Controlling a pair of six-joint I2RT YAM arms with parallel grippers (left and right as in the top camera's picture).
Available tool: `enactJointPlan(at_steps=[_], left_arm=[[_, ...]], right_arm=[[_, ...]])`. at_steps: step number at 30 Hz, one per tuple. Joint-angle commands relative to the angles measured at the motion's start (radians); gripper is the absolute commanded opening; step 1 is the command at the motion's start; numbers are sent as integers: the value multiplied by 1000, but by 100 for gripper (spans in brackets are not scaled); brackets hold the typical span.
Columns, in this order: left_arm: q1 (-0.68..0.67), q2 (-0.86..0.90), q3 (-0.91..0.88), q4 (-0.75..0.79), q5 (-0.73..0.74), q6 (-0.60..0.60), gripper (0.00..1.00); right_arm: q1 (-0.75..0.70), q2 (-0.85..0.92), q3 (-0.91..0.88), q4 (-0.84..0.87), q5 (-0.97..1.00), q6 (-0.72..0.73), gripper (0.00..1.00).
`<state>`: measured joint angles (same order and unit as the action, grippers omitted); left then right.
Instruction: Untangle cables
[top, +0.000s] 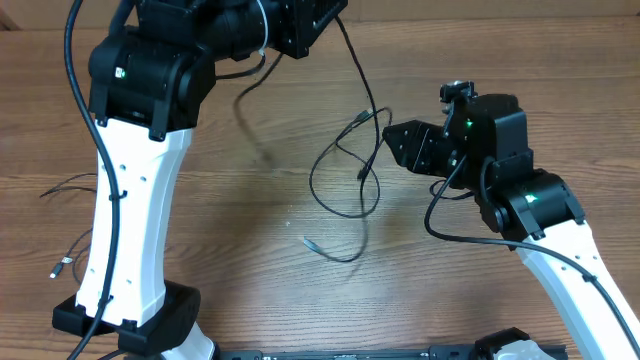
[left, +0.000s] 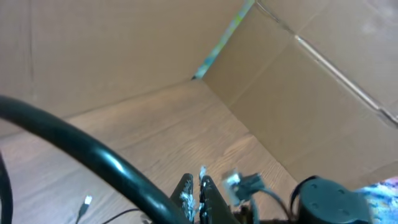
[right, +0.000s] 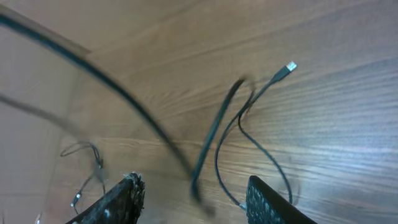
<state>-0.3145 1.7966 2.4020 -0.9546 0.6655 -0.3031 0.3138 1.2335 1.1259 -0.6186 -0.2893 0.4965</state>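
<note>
A thin black cable (top: 362, 95) hangs from my left gripper (top: 332, 16), raised high at the back, and falls into loose loops (top: 318, 190) mid-table, ending in a small plug (top: 308, 241). In the left wrist view the left fingers (left: 200, 183) are pressed together. My right gripper (top: 388, 143) is open, right beside the loops. In the right wrist view its fingers (right: 196, 186) straddle a blurred hanging strand (right: 214, 130), without touching it. A silvery plug (right: 290, 66) lies beyond. A second thin cable (top: 75, 185) lies far left.
The left arm's white base (top: 130, 230) stands between the two cables. The second cable's plug (top: 58, 268) lies near the left edge. Cardboard walls (left: 124, 56) enclose the back of the wooden table (top: 250, 220). Thick black arm wires (left: 74, 155) cross the left wrist view.
</note>
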Motion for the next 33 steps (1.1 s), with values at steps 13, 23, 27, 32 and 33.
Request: enactJointPlan(at_steps=[13,23,27,32,33], left_arm=[[55,-58,10,32,3,8,4],[272,-90,10,4,-457,-81,4],[416,-118,10,39,-569,-91,4],[598,-130,10,9,-573,-156,4],[628,-128,9,-6,-573,-174,4]], right_arm=[[-5,103,19,-42,-26,-8,42],[-6,104,19,-173,66,-8,42],[-6,104,19,-203,89,-8,41],[-6,104,19,-199,88,-8,41],[-6,104,19,-199,88,-8,41]])
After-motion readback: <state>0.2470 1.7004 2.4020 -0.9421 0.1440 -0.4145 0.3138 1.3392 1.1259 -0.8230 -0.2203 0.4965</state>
